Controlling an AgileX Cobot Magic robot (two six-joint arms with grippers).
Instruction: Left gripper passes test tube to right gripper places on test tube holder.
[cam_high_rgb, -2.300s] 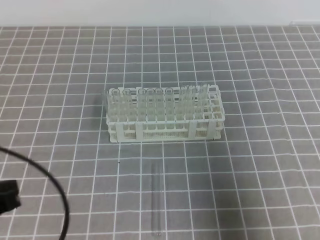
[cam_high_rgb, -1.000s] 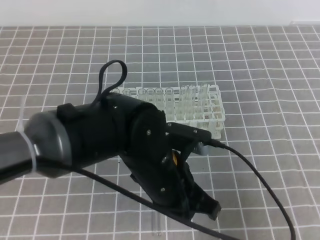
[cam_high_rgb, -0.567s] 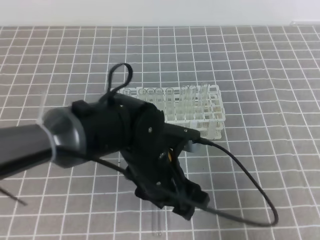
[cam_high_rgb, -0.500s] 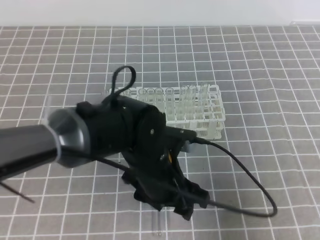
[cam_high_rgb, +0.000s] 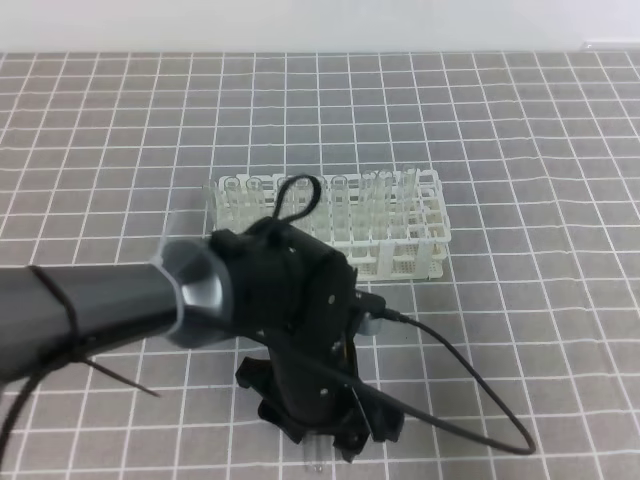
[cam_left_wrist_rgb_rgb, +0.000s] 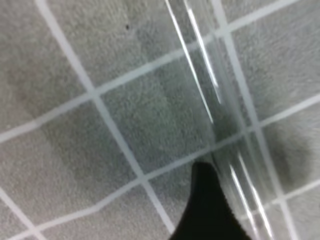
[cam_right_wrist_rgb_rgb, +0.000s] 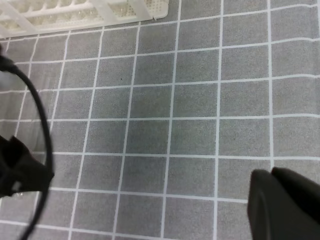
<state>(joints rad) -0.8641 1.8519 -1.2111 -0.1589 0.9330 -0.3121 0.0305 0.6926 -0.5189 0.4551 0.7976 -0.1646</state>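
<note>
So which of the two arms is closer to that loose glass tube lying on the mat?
The left gripper, right over the test tube. The right gripper hangs off to the side, well away.

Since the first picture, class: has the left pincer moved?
Yes. The left pincer, absent at first, has come in from the left and dropped toward the near edge, away from the white rack, now over the lying test tube.

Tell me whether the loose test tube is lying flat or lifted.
Lying flat. In the left wrist view the test tube rests on the gridded mat, one black finger of the left gripper beside it.
</note>
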